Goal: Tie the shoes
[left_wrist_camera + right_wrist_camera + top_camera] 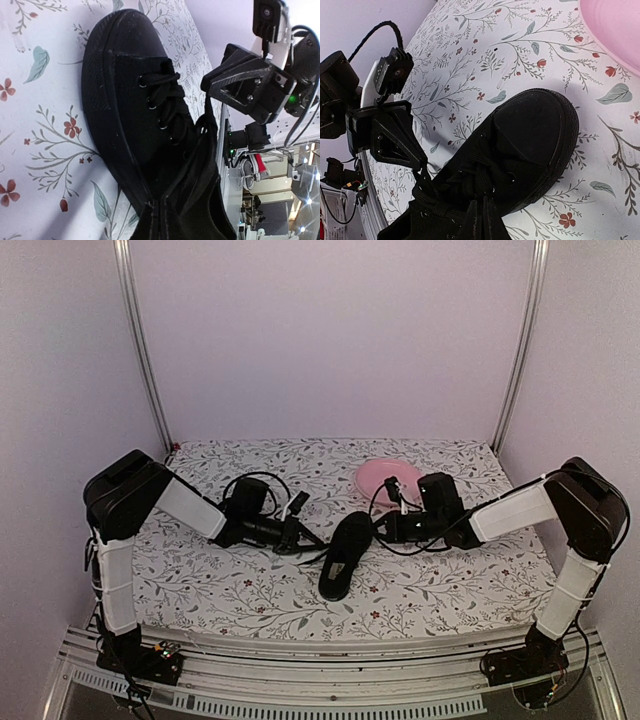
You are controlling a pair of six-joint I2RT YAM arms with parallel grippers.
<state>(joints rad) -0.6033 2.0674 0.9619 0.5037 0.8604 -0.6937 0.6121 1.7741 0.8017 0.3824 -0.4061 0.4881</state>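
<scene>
On the bench [450, 590], between the two jaws, the shoe [346, 555] sits on its sole. Both jaws are pinched shut, each apparently on a lace [161, 94]. Draw outward evenly; keep tension without dragging the shoe.

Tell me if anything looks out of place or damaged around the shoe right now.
Nothing spilled or damaged. The shoe sits upright, angled between the left gripper and right gripper, each pinching one of the untied laces. The only stray item is the pink plate behind it, unrelated to tying.
</scene>
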